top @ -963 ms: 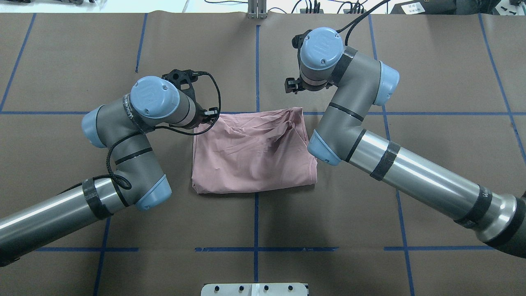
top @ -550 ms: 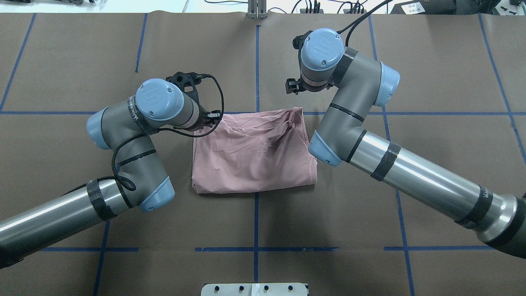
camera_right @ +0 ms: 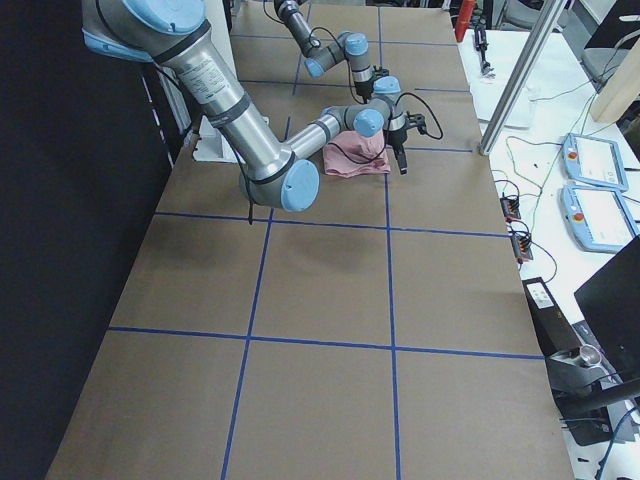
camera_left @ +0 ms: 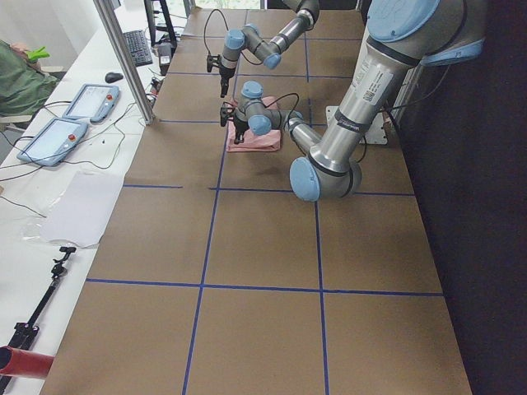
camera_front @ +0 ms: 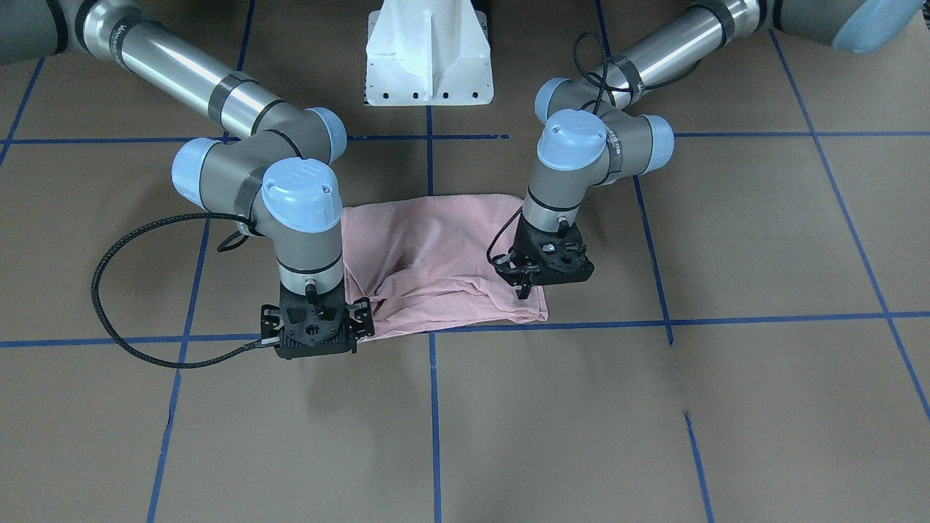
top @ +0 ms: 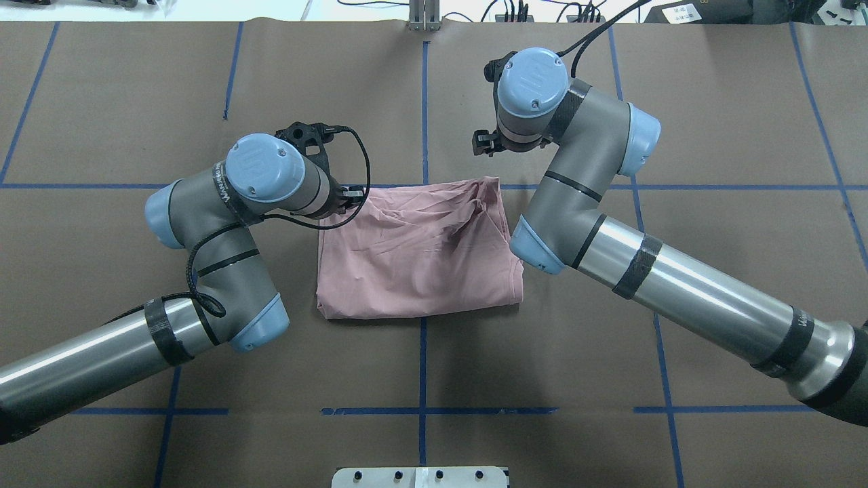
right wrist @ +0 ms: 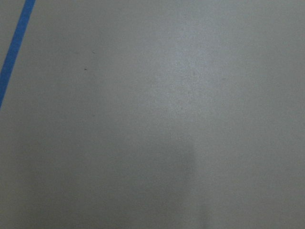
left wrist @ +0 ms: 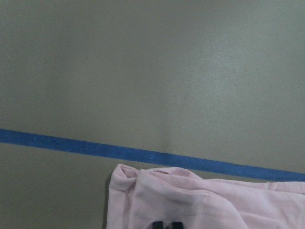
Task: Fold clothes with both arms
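The pale pink T-shirt [top: 413,251] lies folded into a rough rectangle at the table's middle, plain side up [camera_front: 436,254]. My left gripper [camera_front: 524,290] points down at the shirt's far left corner [top: 344,196]. In the left wrist view its two dark fingertips [left wrist: 158,224] stand close together over the pink cloth [left wrist: 205,200], shut. The cloth lies in raised folds there. I cannot tell whether any of it is pinched. My right gripper [camera_front: 314,328] hangs open beyond the shirt's far right corner [top: 483,141], apart from the cloth. The right wrist view shows only bare table.
Brown paper with blue tape lines [top: 422,102] covers the table. The white pedestal [camera_front: 429,51] stands at the robot's side. Teach pendants [camera_left: 49,140] and cables lie on a side bench. A person's green sleeve [camera_left: 16,74] shows at that bench.
The left arm has shifted slightly right, bringing its gripper further over the shirt's far left corner. The right arm has barely moved. The shirt keeps its shape.
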### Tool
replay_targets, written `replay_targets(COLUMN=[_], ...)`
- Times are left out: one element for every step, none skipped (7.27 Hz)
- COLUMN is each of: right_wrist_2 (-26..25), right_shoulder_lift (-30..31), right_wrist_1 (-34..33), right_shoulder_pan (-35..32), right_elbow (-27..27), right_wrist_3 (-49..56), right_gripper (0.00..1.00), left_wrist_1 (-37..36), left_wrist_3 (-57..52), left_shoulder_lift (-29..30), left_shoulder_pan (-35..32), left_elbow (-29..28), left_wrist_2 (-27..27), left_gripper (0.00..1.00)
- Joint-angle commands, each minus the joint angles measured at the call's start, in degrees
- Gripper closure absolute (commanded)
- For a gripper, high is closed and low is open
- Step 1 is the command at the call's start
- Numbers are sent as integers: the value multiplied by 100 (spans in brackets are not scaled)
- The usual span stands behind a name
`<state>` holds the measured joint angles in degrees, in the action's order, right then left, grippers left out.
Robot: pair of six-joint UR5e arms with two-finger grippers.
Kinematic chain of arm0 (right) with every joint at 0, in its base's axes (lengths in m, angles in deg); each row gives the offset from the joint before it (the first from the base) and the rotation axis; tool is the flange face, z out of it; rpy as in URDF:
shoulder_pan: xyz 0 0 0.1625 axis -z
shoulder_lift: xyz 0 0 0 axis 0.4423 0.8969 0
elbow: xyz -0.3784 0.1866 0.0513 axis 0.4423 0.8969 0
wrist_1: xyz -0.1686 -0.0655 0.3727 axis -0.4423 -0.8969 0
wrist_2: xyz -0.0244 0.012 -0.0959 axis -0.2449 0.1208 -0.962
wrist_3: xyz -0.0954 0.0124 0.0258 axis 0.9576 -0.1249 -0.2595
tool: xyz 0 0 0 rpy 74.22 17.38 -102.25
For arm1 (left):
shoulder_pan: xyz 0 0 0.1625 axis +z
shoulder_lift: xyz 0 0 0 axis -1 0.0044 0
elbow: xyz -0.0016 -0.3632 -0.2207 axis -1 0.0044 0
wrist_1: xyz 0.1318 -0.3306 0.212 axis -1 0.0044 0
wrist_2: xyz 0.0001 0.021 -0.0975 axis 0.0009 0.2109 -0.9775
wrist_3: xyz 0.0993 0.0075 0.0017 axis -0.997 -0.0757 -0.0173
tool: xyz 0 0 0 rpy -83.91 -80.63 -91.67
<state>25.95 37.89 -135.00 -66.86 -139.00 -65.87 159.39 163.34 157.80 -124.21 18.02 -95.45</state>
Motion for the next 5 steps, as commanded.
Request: replay_targets(right_wrist_2=[2, 2, 2, 2, 2], right_shoulder_lift=[0, 0, 0, 9, 9], right_wrist_1=[0, 0, 0, 9, 9], right_shoulder_pan=[0, 0, 0, 0, 0], right_elbow=[0, 0, 0, 0, 0], right_wrist_3=[0, 0, 0, 9, 0], right_gripper=[0, 0, 0, 0, 0], left_wrist_1=[11, 12, 38, 108, 108], left_wrist_3=[-222, -476, -523, -671, -681], left_shoulder_lift=[-47, -73, -152, -179, -179], left_shoulder_pan=[-33, -60, -69, -86, -86], left_elbow=[49, 49, 49, 49, 49], left_wrist_2=[13, 13, 4, 13, 4], left_gripper=[100, 100, 100, 65, 61])
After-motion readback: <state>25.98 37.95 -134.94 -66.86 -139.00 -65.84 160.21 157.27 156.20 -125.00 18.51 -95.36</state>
